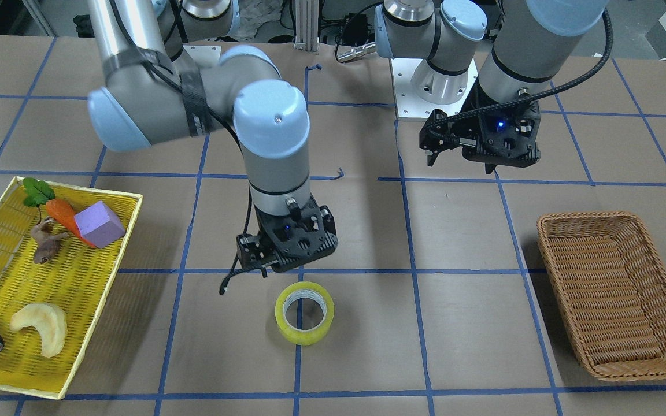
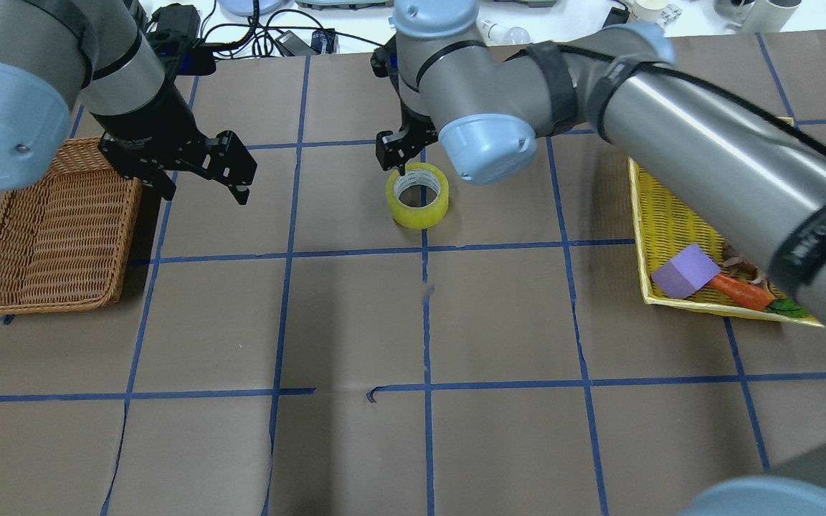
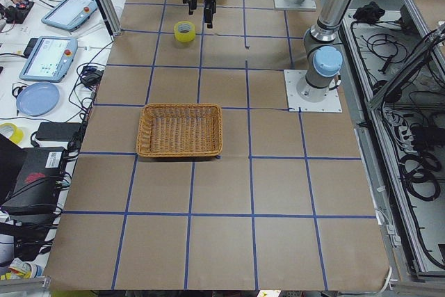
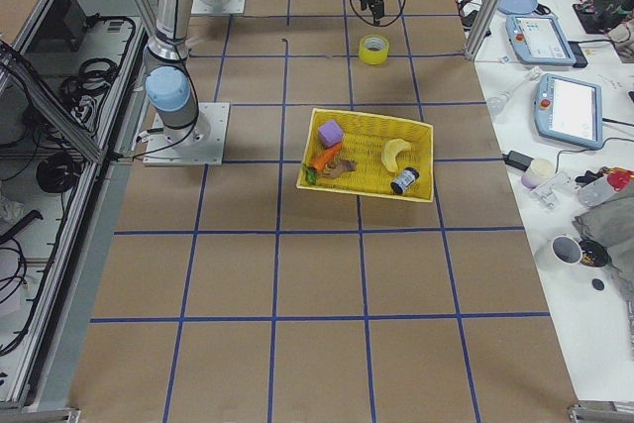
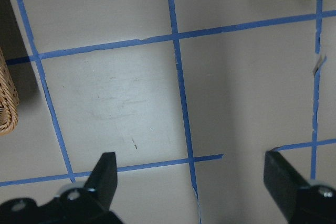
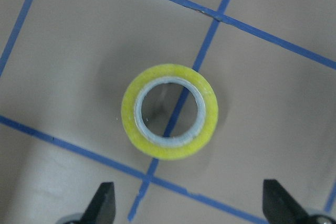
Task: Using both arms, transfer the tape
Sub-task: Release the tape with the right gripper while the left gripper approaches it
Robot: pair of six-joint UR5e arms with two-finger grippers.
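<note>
Right tool (image 6: 191, 203) gapes above one tape (image 1: 304, 332); left tool (image 2: 205, 190) gapes too.

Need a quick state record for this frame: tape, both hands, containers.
tape: lying flat on the table, hole up, near centre, not gripped
right hand: open, hovering over the tape
left hand: open, holding nothing, over bare table beside the wicker basket
wicker basket: no items seen inside
yellow tray: holds purple block, carrot, other small items
</note>
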